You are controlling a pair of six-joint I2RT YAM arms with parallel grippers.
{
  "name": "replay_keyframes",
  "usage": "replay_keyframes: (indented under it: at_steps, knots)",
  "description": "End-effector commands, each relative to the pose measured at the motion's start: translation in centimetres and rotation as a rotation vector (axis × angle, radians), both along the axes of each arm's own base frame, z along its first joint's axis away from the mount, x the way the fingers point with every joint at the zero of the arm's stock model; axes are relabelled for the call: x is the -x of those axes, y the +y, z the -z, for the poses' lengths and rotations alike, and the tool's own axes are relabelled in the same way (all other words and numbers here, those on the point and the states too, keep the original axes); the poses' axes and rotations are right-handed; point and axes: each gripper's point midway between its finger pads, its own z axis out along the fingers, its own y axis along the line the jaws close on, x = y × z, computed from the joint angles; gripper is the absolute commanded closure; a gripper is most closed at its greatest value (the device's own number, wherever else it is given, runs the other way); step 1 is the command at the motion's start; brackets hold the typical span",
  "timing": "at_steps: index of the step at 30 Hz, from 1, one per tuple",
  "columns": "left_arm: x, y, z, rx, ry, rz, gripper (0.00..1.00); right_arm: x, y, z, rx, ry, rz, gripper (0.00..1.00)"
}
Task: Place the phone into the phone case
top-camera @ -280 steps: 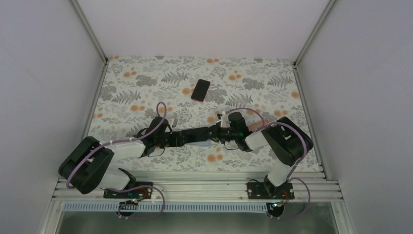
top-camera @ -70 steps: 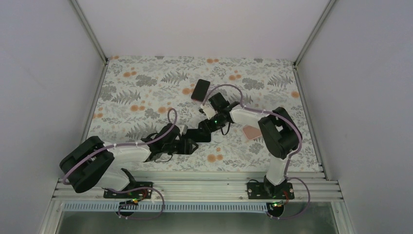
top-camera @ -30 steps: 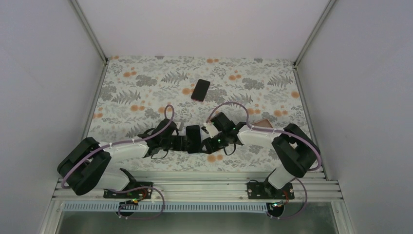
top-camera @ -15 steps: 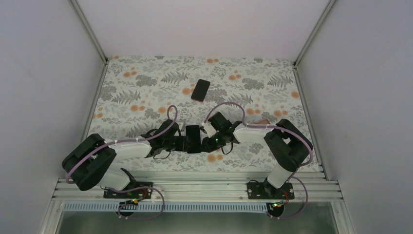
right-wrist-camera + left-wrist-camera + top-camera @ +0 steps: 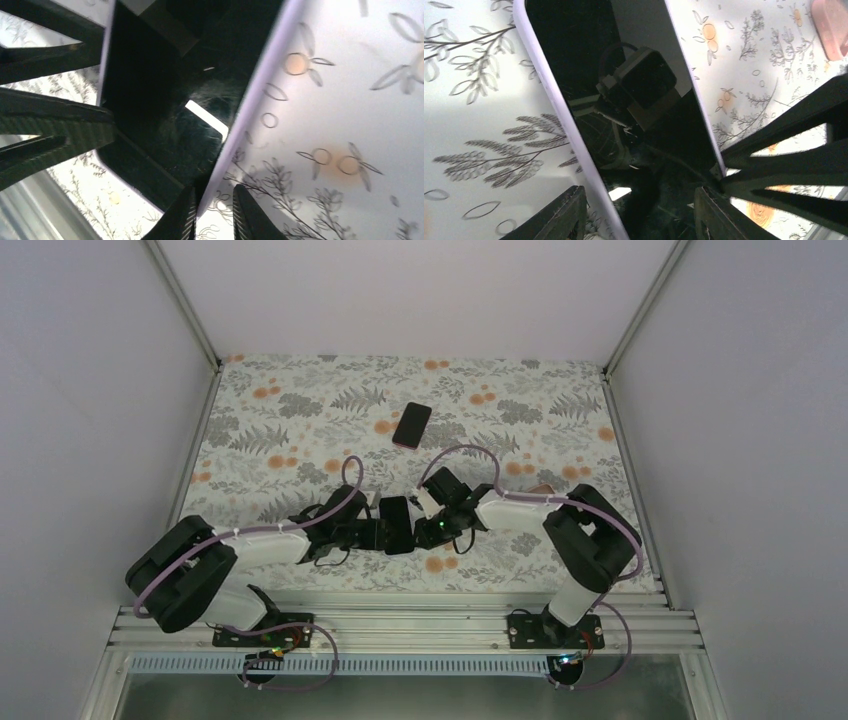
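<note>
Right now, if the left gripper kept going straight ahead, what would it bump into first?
The lilac-edged phone: it sits right between the left gripper's fingers. Beyond it, probably the right gripper, though depth is hard to judge.

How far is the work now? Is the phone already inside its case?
Mostly done, it seems: the lavender case frames the phone along both long sides. Now: left jaws are half open around its long edge, right jaws slightly open around the rim. Left: confirm the hidden corners are seated, then move away.

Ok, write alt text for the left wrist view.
A black-screened phone with a pale purple rim lies on a floral tablecloth, the left gripper's fingers open at its edge. The right gripper's slightly open fingers are at its edge; a pink object shows top right.
</note>
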Motion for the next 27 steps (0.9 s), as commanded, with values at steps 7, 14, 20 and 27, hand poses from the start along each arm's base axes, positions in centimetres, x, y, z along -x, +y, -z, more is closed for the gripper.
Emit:
replay_keyframes:
  at_steps: [7,14,20,27]
  knots:
    - [-0.2,4.4,-0.8,-0.091,-0.002,-0.119,0.32,-3.0,-1.2,-4.5,0.080,-0.214,0.093,0.62]
    - [-0.6,4.7,-2.2,-0.092,-0.027,-0.134,0.15,-3.5,-0.7,-5.1,0.061,-0.275,0.106,0.41]
    - [-0.7,4.2,-2.8,-0.168,-0.037,-0.132,0.02,-4.6,-2.2,-5.9,0.072,-0.359,0.211,0.20]
    - [-0.5,2.5,-2.9,-0.266,-0.033,-0.124,0.00,-5.9,-6.7,-8.5,0.042,-0.569,0.414,0.01]
